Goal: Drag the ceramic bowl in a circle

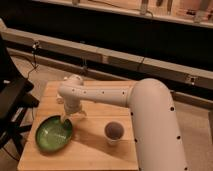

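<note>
Desk (90,152) seen from above, light wood, nothing fancy. Got the ceramic bowl (52,134) down at the near-left part of it: wide, shallow, glossy green with a darker rim, sitting flat on the wood. Looks way wider than the small pale cup (114,133) over to its right, upright, dark inside, well apart from the bowl.

Then the gripper (70,116): hanging off the end of a chunky white arm (150,107), pointing down, right at the far-right edge of the bowl's rim. Seems to be touching the rim or just above it, honestly can't tell which. It's open, not closed or clamped on the rim.

Arm itself coming in from the near right, bending at a big elbow, then running left across the far half of the desk, with a row of small dark dots along it.

Off to the left, part of a black chair (10,100), just beside the desk's edge. Behind everything, a long pale ledge (100,52) with a few dark cables (34,62) hanging off it, and a dark wall above that.
</note>
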Motion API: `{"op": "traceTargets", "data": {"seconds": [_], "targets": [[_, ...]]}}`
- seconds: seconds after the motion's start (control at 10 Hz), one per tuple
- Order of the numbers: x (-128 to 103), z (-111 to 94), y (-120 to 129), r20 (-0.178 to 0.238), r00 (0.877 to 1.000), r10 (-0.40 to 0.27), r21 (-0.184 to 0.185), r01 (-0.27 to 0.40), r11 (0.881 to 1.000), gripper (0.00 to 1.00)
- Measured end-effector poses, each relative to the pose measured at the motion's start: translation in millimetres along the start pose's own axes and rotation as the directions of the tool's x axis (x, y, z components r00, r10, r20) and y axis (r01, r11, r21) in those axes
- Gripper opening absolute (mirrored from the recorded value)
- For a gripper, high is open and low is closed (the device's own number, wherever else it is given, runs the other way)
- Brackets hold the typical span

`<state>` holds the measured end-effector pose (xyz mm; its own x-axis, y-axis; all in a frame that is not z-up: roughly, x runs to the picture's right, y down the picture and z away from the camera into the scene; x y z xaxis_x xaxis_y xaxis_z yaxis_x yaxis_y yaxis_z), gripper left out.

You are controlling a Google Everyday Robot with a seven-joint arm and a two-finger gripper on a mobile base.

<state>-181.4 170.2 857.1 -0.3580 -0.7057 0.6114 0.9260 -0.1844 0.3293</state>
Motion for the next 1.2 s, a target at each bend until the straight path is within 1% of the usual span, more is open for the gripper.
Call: {"op": "traceTargets", "data": {"seconds": [0.1, 0.3, 0.4, 0.6, 0.7, 0.9, 1.0, 1.1, 1.2], "targets": [[0.2, 2.0, -3.0, 0.005, 1.000, -0.005, -0.005, 0.005, 1.000, 0.80], [0.0, 8.4, -2.6, 0.027, 1.000, -0.003, -0.016, 0.004, 1.000, 0.80], [-0.1, 11.5, -3.3, 0.040, 0.999, -0.005, -0.020, 0.006, 1.000, 0.78], [0.2, 15.8, -6.7, 0.061, 0.998, -0.008, -0.019, 0.010, 1.000, 0.60], [-0.2, 17.2, -6.4, 0.071, 0.997, -0.008, -0.015, 0.009, 1.000, 0.48], [0.4, 18.2, -9.2, 0.078, 0.997, -0.011, -0.013, 0.012, 1.000, 0.30], [0.5, 17.6, -9.5, 0.077, 0.997, -0.012, -0.011, 0.013, 1.000, 0.17], [0.3, 15.9, -8.8, 0.073, 0.997, -0.015, -0.010, 0.015, 1.000, 0.09], [0.2, 13.2, -9.7, 0.060, 0.998, -0.025, 0.005, 0.024, 1.000, 0.01]]}}
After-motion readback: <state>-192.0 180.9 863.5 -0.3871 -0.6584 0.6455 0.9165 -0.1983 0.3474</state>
